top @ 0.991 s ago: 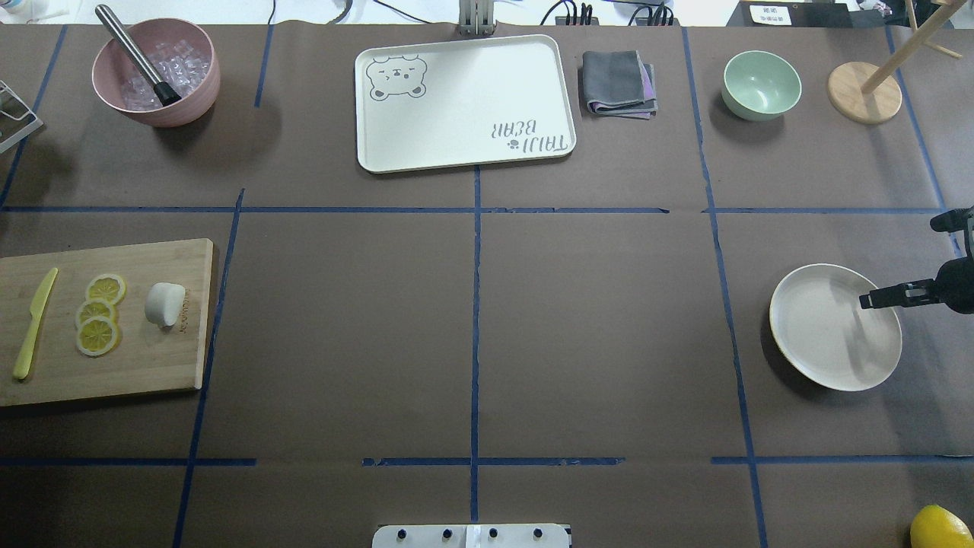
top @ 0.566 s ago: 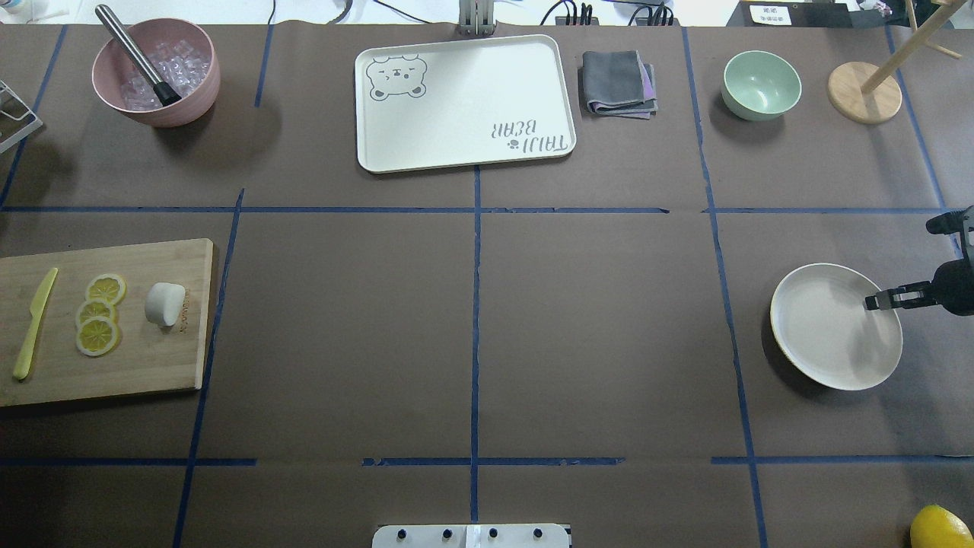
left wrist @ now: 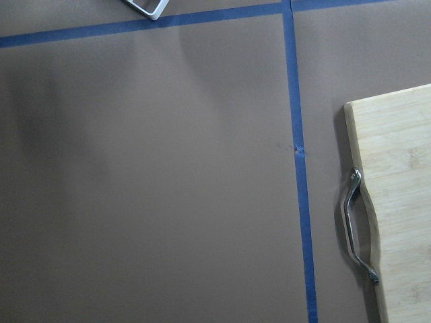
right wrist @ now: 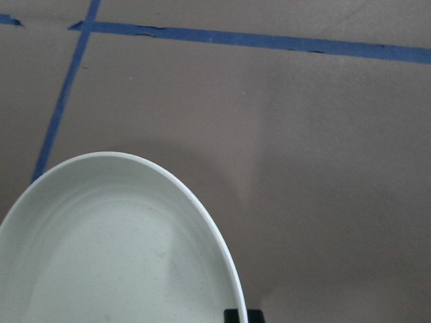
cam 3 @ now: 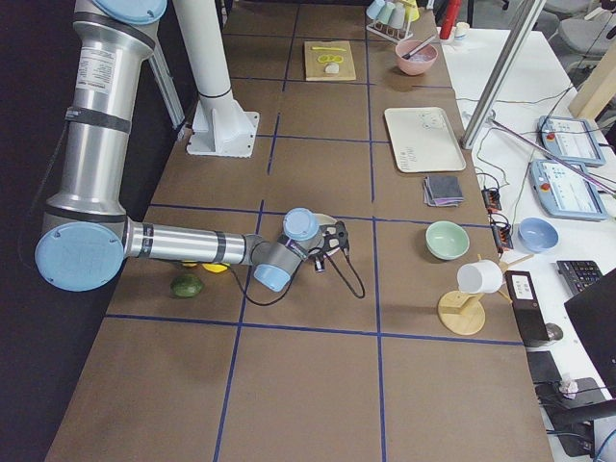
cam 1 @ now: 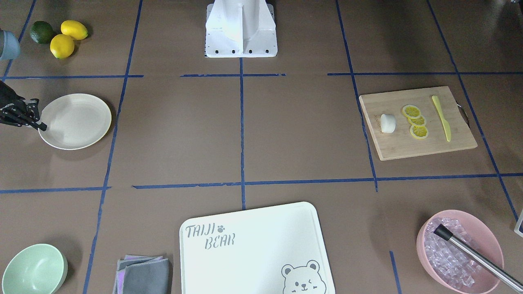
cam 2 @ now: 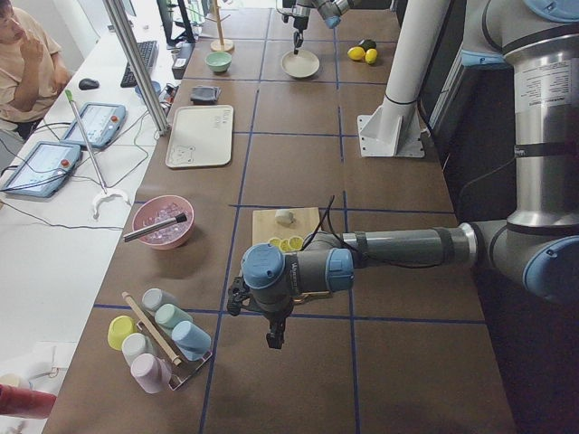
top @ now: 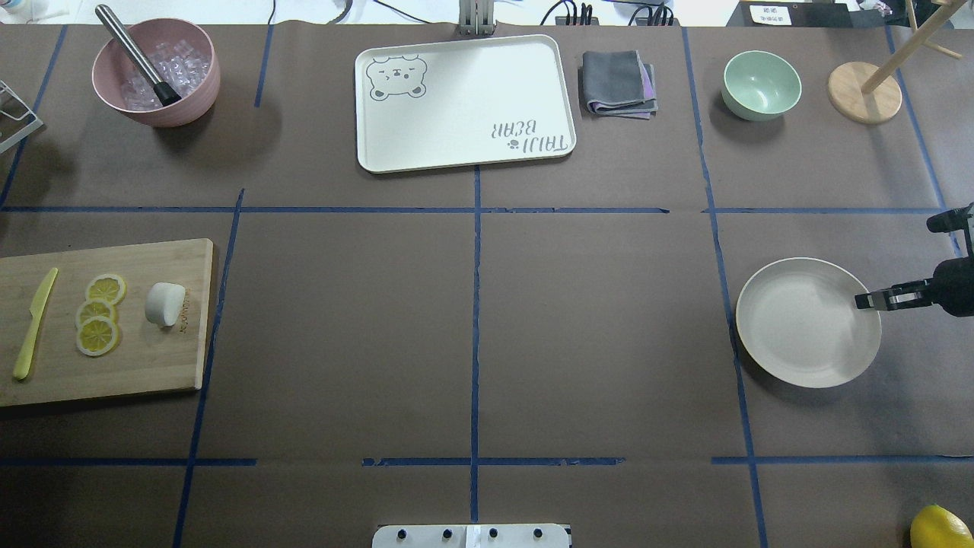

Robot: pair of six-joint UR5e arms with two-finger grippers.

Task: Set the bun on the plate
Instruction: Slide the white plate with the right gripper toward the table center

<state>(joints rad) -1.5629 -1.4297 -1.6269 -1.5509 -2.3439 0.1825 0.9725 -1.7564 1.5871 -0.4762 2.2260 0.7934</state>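
Observation:
The white bun point(top: 165, 303) lies on the wooden cutting board point(top: 152, 365) at the table's left, beside the lemon slices point(top: 97, 314); it also shows in the front view point(cam 1: 388, 123). The cream plate point(top: 799, 327) is far across the table on the right. My right gripper point(top: 860, 302) comes in from the right edge and is shut on the plate's right rim; the right wrist view shows that rim point(right wrist: 101, 256) with a dark fingertip point(right wrist: 242, 315) at it. My left gripper point(cam 2: 274, 339) hangs left of the board, and I cannot tell whether it is open or shut.
A yellow knife point(top: 34, 323) lies on the board. Along the far edge stand a pink bowl of ice point(top: 156, 72), a bear tray point(top: 464, 103), a grey cloth point(top: 619, 82), a mint bowl point(top: 761, 84) and a wooden stand point(top: 864, 93). A lemon point(top: 940, 527) sits near right.
The plate has moved a short way left toward the table's middle with my right gripper at its rim, and it is now lifted a little off the table. The bun and board have not moved.

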